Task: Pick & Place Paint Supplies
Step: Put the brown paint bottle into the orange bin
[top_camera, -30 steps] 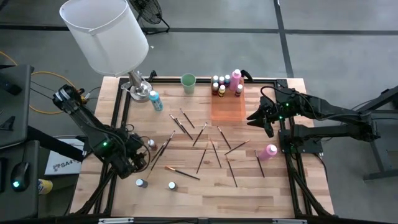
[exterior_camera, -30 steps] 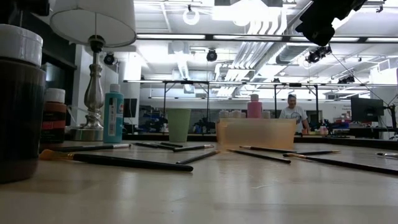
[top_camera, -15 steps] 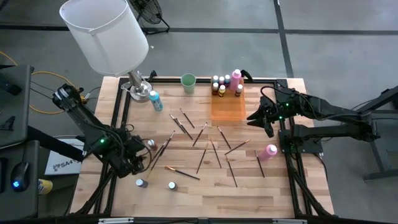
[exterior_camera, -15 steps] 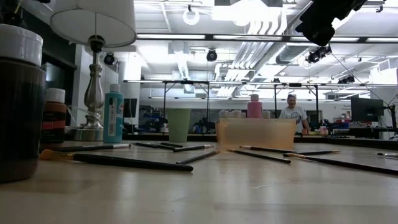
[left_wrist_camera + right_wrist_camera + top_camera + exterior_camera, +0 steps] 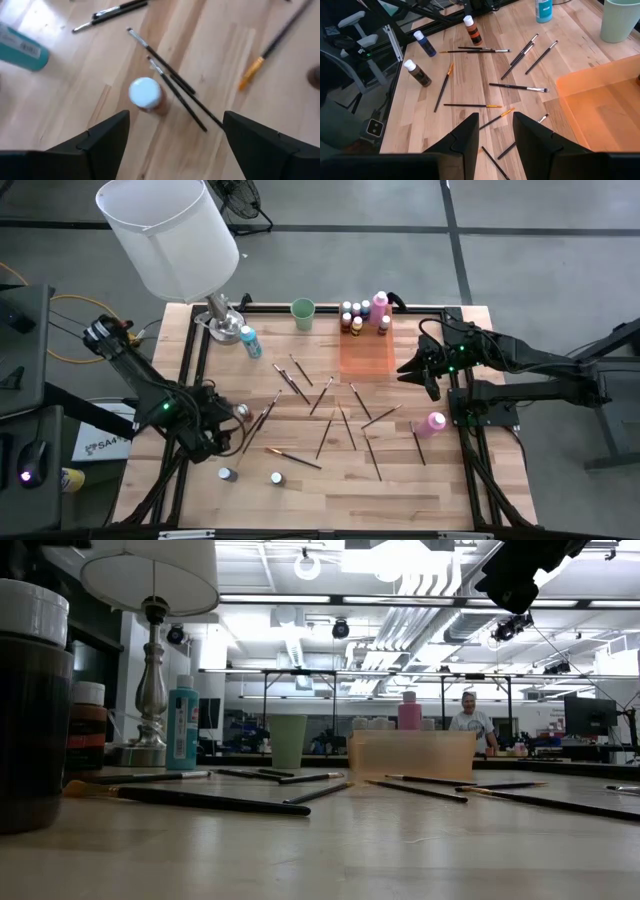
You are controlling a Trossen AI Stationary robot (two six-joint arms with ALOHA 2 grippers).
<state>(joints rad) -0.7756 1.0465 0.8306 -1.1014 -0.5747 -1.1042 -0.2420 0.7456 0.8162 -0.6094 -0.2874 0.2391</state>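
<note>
- Since a sec ago: left gripper [image 5: 222, 430] has shifted a touch toward the table's left edge and its fingers [image 5: 100, 145] now stand wider, spread to either side of the brown bottle [image 5: 146, 95] w/ nothing between them; everything else looks unmoved.
- Table [image 5: 440, 500]: pale wood slats, black frame rails down both sides.
- Lampshade [image 5: 170, 235]: big white one, tilted, over the far-left corner on its silver base [image 5: 222, 320] (not a paint supply).
- Orange tray [image 5: 365, 355]: translucent, far side, right of centre; bottle cluster visible inside it from above.
- Right arm [image 5: 520, 365]: waits at the right edge, right gripper [image 5: 418, 372] just beside the tray; fingers [image 5: 465, 135] a narrow gap apart, nothing held.
- Green cup [image 5: 303, 313]: far edge, left of the bottle cluster.
- Bottle cluster [image 5: 362, 314]: small pale-capped bottles plus one taller pink, standing at the tray's far end.
- Pink bottle [image 5: 432, 423]: standing upright near the right rail.
- Teal bottle [image 5: 249, 340]: near the lamp base.
- Brown bottle: upright near the left gripper, just beside two brushes.
- Two more small bottles [image 5: 227, 474] and [image 5: 276, 478]: near-left, apart from each other.
- Paintbrushes [image 5: 322, 395]: thin, dark-handled, scattered across the middle, some crossing.
- Person [image 5: 470, 722]: far off in the room behind, low view only.
</note>
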